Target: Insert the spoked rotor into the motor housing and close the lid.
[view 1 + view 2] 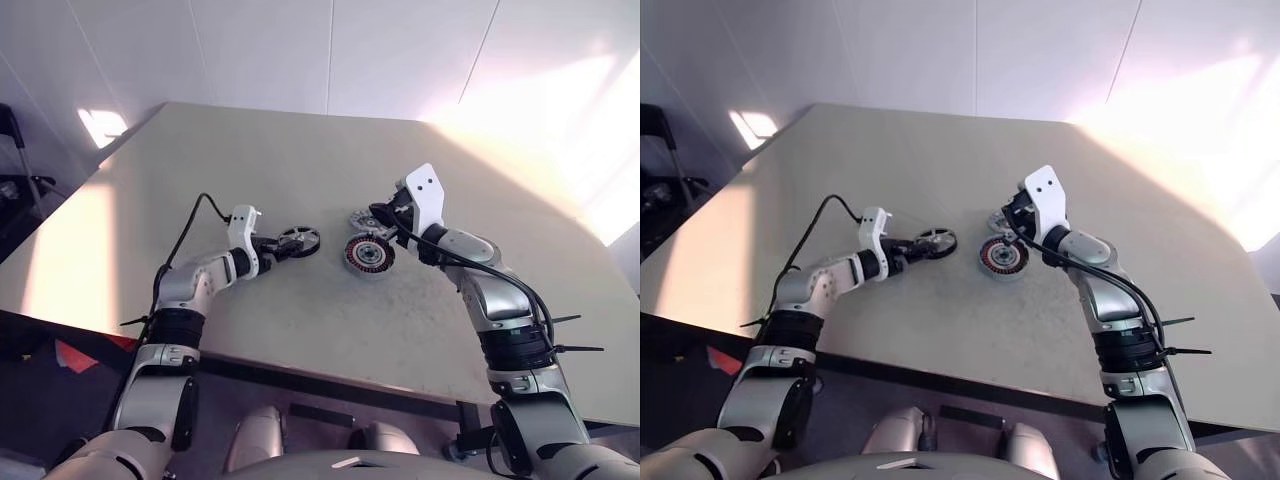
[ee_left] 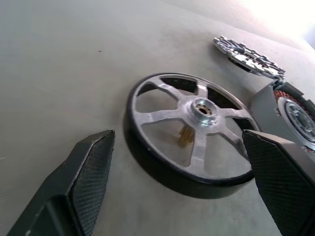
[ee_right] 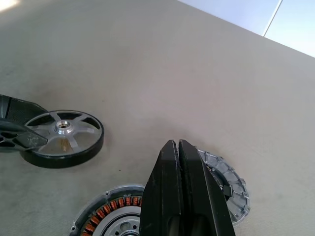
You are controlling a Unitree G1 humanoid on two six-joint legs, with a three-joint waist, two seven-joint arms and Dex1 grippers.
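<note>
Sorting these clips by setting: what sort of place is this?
Probably a lab or workshop assembly bench: a plain beige table against bare white wall panels, bearing only loose motor parts, the spoked rotor, motor housing and lid.

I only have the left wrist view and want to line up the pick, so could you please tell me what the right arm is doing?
Observer: The right gripper hovers above the lid, fingers shut and holding nothing.
Operator: Thank you. Is the motor housing free to receive the part?
Observer: Yes, the motor housing lies flat on the table with its copper windings facing up, nothing in it.
Operator: And is my gripper touching the spoked rotor?
Observer: No. The left gripper is open, its fingers on either side of the spoked rotor, apart from its rim.
</note>
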